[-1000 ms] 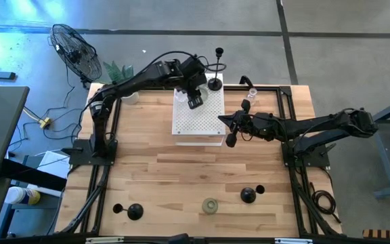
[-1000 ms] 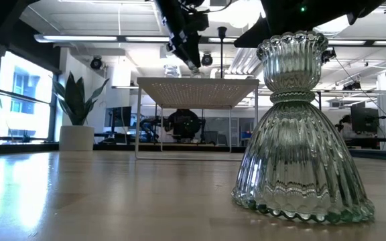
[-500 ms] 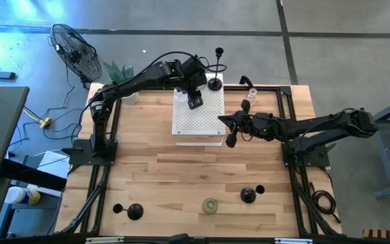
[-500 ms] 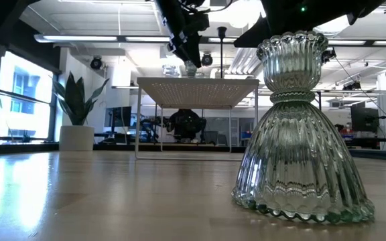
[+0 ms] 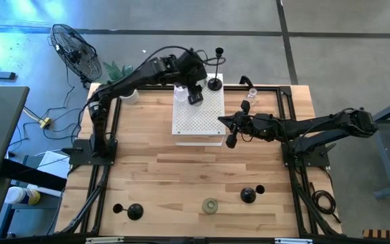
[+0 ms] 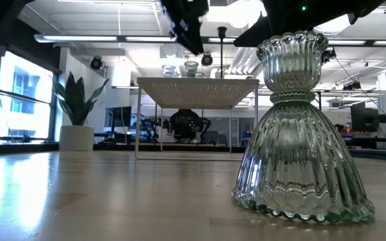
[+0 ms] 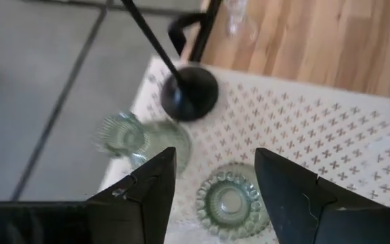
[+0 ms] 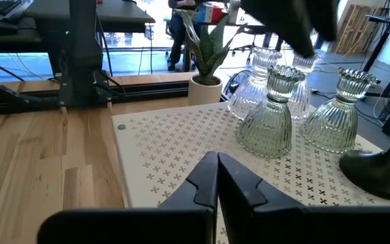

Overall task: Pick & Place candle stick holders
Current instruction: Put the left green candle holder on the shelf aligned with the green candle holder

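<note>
My left gripper [image 7: 214, 193] is open and empty above the far part of the white perforated box [image 5: 198, 122]; it also shows in the high view [image 5: 195, 97]. Straight below its fingers a clear glass candle stick holder [image 7: 232, 203] stands on the box top. Another glass holder [image 7: 141, 139] and a black holder with a round base [image 7: 189, 93] stand beside it. My right gripper [image 5: 230, 133] is shut and empty, level, just right of the box. More holders stand near the table's near edge: black ones [image 5: 135, 211] [image 5: 248, 195] and a glass one [image 5: 210, 205].
A small glass holder [image 5: 252, 93] stands at the table's far right. A potted plant [image 5: 117, 71] stands at the far left corner. In the low view a ribbed glass holder [image 6: 300, 127] fills the near right. Bare wood lies between the box and the near holders.
My left gripper has gone up from the box top and a little toward the far edge. A glass holder that was at its fingertips now stands by itself on the box.
</note>
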`<action>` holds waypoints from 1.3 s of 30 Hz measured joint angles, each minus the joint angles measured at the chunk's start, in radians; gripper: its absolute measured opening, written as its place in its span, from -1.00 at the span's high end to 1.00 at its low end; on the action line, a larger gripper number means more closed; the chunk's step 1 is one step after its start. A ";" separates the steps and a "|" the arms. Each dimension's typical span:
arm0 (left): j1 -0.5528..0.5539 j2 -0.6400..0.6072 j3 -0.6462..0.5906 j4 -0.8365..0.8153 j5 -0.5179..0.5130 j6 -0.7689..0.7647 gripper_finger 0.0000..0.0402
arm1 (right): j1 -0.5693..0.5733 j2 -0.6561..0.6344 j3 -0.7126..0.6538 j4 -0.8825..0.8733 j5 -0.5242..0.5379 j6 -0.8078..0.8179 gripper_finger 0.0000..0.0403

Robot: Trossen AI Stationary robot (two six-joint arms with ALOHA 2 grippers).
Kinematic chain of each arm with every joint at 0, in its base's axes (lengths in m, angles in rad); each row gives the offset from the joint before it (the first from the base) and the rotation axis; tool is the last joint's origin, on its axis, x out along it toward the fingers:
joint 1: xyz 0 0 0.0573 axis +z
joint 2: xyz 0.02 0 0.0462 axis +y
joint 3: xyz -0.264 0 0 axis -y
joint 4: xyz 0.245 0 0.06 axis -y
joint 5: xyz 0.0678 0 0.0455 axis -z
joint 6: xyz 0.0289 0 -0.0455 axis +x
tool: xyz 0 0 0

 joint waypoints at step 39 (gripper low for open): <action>-0.089 -0.147 -0.528 0.290 -0.213 -0.113 1.00 | 0.000 0.000 0.000 -0.041 0.005 -0.053 1.00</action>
